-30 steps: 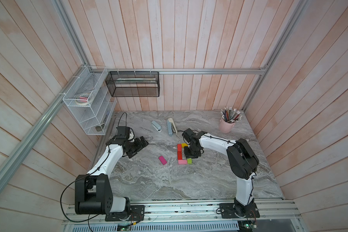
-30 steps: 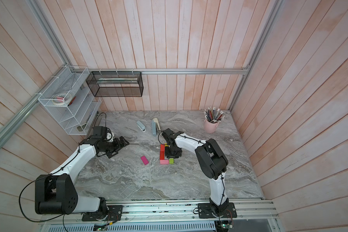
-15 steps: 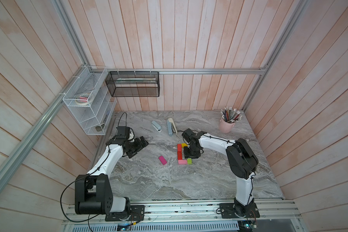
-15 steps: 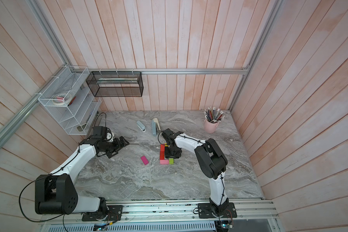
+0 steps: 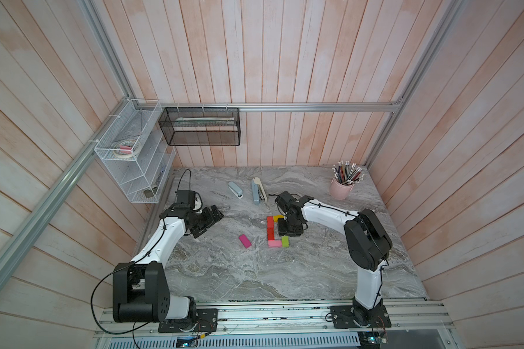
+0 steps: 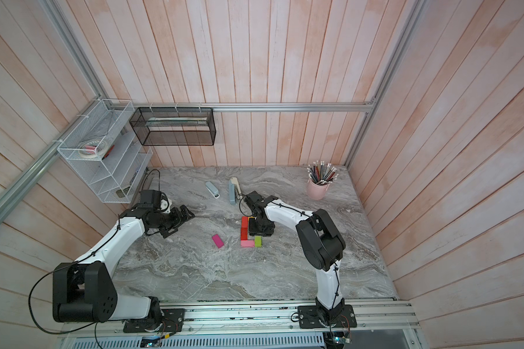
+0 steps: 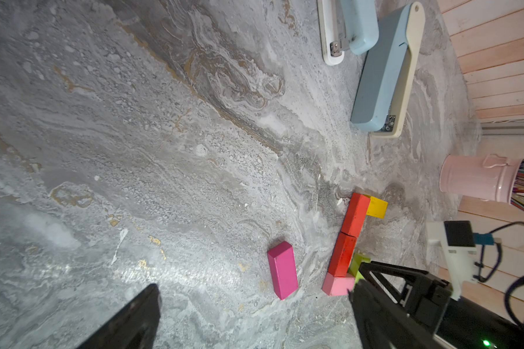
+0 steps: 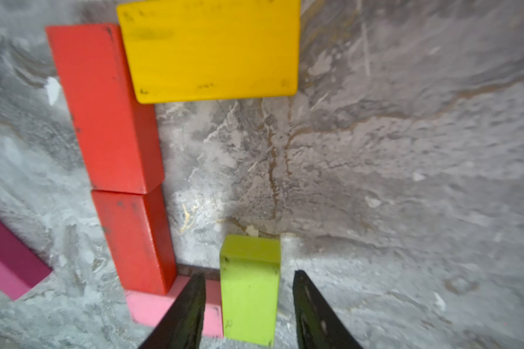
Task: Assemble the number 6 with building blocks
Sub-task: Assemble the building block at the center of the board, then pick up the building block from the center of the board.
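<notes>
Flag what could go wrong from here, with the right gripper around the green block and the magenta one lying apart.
1. The right gripper is open, but its jaws sit close on both sides of the green block, with one finger by the pink block. Any sideways drift while lifting could knock either out of line.
2. The magenta block lies apart and skewed. Pushing it into the figure could shove the red blocks or the yellow block.

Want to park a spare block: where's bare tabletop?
Free: the broad marble table between the magenta block and the front rail. Crowded: around the lime green block, straddled by the right pincer, and near the staplers.
</notes>
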Motion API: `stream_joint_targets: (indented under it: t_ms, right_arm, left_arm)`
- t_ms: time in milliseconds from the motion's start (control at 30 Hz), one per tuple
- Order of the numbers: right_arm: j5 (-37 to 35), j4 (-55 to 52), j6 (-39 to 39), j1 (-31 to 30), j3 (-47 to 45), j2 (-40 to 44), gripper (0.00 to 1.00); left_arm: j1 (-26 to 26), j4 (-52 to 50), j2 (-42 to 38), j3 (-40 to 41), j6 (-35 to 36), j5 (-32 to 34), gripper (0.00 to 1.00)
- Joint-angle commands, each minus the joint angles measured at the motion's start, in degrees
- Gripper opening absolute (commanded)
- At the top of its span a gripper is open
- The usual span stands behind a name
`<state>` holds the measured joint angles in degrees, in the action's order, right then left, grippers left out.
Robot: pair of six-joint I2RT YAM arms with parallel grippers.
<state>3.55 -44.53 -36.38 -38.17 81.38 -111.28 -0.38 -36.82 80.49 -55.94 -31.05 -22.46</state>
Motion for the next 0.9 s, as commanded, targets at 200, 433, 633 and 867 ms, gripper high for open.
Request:
stream_joint_targets:
  t_ms: [200, 433, 633, 867]
  right_arm:
    - [-0.8, -6.0, 3.4, -2.0, 10.3, 5.0, 0.62]
    - [4.1, -9.4, 0.8, -7.1, 19.5, -3.2, 0.75]
    - [6.9, -16.3, -14.4, -8.8, 33.7, -12.9, 0.83]
    - [7.9, -26.3, -29.0, -11.3, 50.7, -23.9, 0.87]
  left_arm:
    - [0.3, 0.6, -0.1, -0.4, 0.7, 0.3, 1.0]
    - [0.6, 1.4, -0.4, -0.3, -0.3, 0.4, 1.0]
    - [3.7, 2.9, -0.9, 0.8, -1.0, -2.1, 1.0]
    - [4.0, 2.3, -1.4, 1.3, 0.2, -1.5, 1.0]
